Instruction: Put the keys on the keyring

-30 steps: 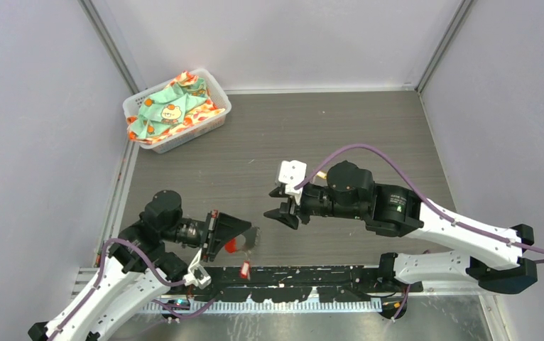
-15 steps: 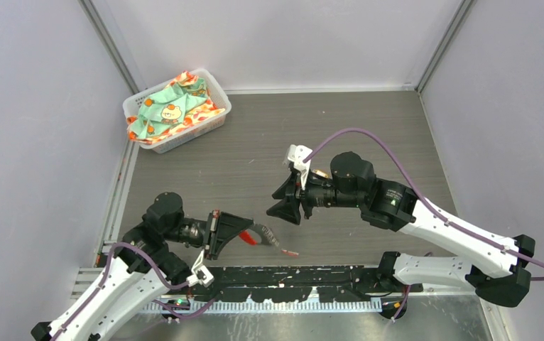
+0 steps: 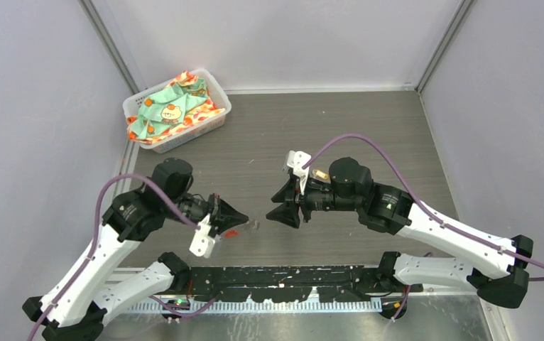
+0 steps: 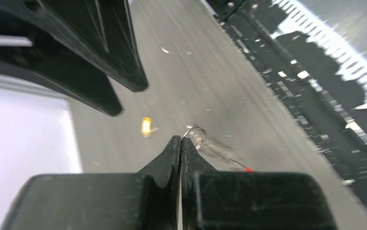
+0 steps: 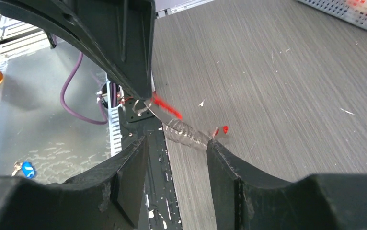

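Look to 10 o'clock on your surface (image 3: 368,121). A white basket (image 3: 191,135) sits in that far corner with a bright cloth (image 3: 173,106) piled in it, well away from both claws. A black rail (image 3: 305,277) runs along the near edge at 6 o'clock. In the right wrist view you can also see a small blue thing (image 5: 27,168) on the metal tray past that edge. Nothing lies between the two claws but the keyring.

The keyring (image 3: 232,232) hangs in the air at the tip of your left claw (image 3: 241,215). It is blurred. You can see a bright red strip (image 5: 165,106) near the top and a silvery beaded part (image 5: 184,129) trailing down. At the end is a tiny red bit (image 5: 223,129), too blurred to name. The yellow key (image 4: 146,126) lies flat on the surface, at about 2 o'clock from your right claw (image 3: 278,204).

Your left claw is pressed tight together, pinching the keyring by its small silver loop (image 4: 196,135). Your right claw is at 3 o'clock from it and faces it. Its fingers (image 5: 129,177) are about half apart and hold nothing. The beaded part hangs just by one finger, and you cannot tell if they touch.
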Available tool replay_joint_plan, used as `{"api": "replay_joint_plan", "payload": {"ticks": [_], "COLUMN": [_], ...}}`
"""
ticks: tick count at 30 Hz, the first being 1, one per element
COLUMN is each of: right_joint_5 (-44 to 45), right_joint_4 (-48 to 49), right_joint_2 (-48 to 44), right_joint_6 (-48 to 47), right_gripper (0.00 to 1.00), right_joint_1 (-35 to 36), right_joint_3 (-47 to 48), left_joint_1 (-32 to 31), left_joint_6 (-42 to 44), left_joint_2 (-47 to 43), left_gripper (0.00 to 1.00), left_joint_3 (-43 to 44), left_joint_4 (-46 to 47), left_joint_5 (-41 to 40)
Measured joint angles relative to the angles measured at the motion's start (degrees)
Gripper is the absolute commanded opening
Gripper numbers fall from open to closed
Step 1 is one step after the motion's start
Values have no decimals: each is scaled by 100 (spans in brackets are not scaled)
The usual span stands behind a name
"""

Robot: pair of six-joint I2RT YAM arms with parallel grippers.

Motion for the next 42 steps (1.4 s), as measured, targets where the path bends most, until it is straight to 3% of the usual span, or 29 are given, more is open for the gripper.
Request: {"api": "replay_joint_plan", "payload": {"ticks": [13, 18, 25, 26, 29, 32, 36, 42], "right_joint_5": [-140, -350, 284, 341, 372, 345, 304, 118], "right_joint_4": [826, 905, 822, 822, 846, 1005, 1058, 1235], "right_joint_2": [-249, -26, 350, 483, 1060, 1692, 2522, 2798], "right_joint_6": [-127, -42, -72, -92, -149, -280, -529, -678], "right_gripper": [48, 51, 56, 56, 57, 61, 73, 74], "right_joint_1": [13, 44, 136, 162, 323, 522, 817, 1113], "right_joint_3": [-234, -299, -804, -909, -1115, -1255, -1261, -1447], "left_joint_1": [0, 0, 87, 208, 1062, 2179, 2920, 3082], "left_joint_6": [-2946, -3628, -4282, -4402, -4778, -5110, -5263, -5276], "left_joint_2": [332, 173, 35, 0, 15, 258, 695, 743], "left_gripper": [0, 0, 0, 5, 34, 49, 59, 63], "left_joint_3": [2, -63, -553, -706, -1058, -1088, -1047, -1064], "left_joint_4": [177, 597, 890, 984, 1233, 1432, 1541, 1405], "left_joint_5": [-420, -584, -1193, -1290, -1482, -1499, -1576, -1473]}}
